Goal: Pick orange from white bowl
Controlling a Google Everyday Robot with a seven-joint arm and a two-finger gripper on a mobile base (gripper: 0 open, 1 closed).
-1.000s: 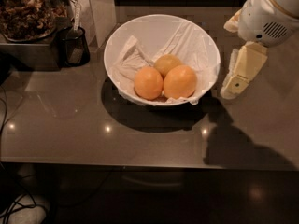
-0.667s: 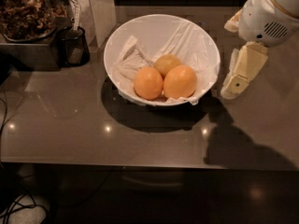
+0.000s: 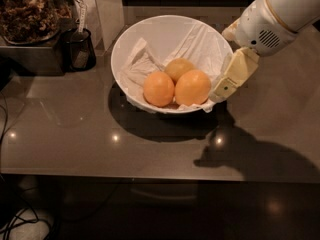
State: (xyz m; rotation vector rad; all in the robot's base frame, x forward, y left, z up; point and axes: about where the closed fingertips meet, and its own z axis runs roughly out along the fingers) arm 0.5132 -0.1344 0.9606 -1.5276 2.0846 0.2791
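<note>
The white bowl [image 3: 150,36] stands on the dark counter, lined with crumpled white paper [image 3: 137,66]. Three fruits lie in it. The orange [image 3: 192,87] is the front right one and the largest. A slightly smaller orange fruit [image 3: 158,89] lies to its left, and a smaller yellowish one [image 3: 179,68] behind them. My gripper [image 3: 220,91] hangs from the white arm at the right. It points down and left at the bowl's right rim, just right of the orange. It holds nothing that I can see.
A dark tray of brown dried material [image 3: 27,14] stands at the back left, with a small black cup [image 3: 80,49] beside it. The counter's front edge [image 3: 150,176] runs across the lower part of the view.
The arm and gripper have moved left, from beside the bowl to its right rim, closer to the orange. The bowl and fruits have not moved.
</note>
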